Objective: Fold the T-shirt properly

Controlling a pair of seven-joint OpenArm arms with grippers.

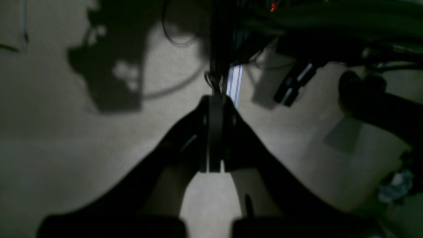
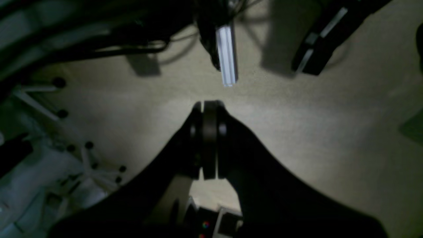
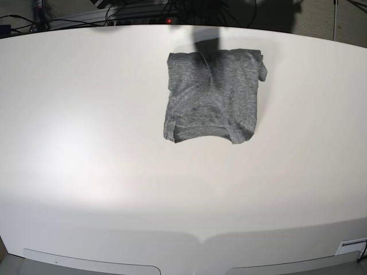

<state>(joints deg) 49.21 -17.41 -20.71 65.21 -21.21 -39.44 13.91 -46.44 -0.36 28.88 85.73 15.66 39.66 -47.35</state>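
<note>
Grey T-shirt (image 3: 213, 95) lay folded on table (image 3: 86, 172), both claws clamped, empty.
Risk: loose corner by shirt's far-right edge cd flop open if nudged.

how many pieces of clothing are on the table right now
1. The grey T-shirt lies in a folded, roughly square bundle on the white table, toward the far edge, slightly right of centre. No other cloth shows.
</note>
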